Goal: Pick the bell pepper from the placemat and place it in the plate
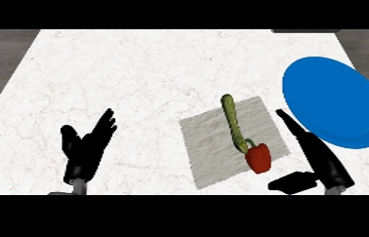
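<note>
A red bell pepper (259, 157) with a green stem lies on the grey placemat (209, 148), near its lower right part. The blue plate (328, 102) sits at the counter's right, just beyond the placemat's right edge. My right hand (317, 158) is open, with straight fingers stretched along the placemat's right side and the thumb below; it is beside the pepper, a short gap to its right. At the lower left my left hand (86, 148) rests open with fingers up.
A long green cucumber-like vegetable (231, 118) lies on the placemat just above the pepper, its lower end by the pepper's stem. The white marble counter (115, 70) stretches to the left and back. Dark edges show at the far corners.
</note>
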Available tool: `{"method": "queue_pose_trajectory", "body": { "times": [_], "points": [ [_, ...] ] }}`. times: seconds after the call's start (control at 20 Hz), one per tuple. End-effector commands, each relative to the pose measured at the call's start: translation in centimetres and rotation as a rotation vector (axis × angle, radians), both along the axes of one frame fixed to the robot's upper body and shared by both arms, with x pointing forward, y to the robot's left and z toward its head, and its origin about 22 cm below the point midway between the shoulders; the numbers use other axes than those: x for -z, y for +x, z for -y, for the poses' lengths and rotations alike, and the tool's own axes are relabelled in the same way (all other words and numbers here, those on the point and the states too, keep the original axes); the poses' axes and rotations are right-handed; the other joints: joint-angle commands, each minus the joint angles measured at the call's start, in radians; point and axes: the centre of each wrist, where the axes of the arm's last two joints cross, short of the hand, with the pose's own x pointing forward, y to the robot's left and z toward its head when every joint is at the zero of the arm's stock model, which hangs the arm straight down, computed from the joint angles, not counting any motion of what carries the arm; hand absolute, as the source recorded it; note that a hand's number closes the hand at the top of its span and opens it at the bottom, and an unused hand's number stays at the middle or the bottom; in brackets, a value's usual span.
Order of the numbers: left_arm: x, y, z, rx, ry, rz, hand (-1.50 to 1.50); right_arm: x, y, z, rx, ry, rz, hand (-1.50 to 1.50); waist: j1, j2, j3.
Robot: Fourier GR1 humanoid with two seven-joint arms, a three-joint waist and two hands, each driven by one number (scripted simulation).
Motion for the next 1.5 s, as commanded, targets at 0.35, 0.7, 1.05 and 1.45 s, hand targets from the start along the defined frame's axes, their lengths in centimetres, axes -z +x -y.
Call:
{"method": "queue_pose_trajectory", "body": {
  "times": [0.35,0.7,1.05,1.45],
  "points": [
    [0.2,0.7,1.4,0.002,0.003,0.012,0.00,3.9,1.1,-2.1,-0.041,-0.039,-0.044,-1.50,0.000,0.000,0.000],
    [0.9,0.4,1.1,-0.006,-0.006,-0.007,0.00,4.9,2.0,-2.5,-0.165,-0.130,-0.048,1.50,0.001,0.001,0.000],
    [-0.5,0.9,0.2,-0.003,-0.014,0.008,0.00,6.0,1.8,-3.6,-0.132,-0.165,0.019,1.50,0.000,0.000,0.000],
    [0.5,0.3,1.6,0.053,0.004,0.008,0.00,2.3,8.7,-7.7,0.551,-0.292,-0.059,1.50,0.058,0.020,-0.008]
  ]
}}
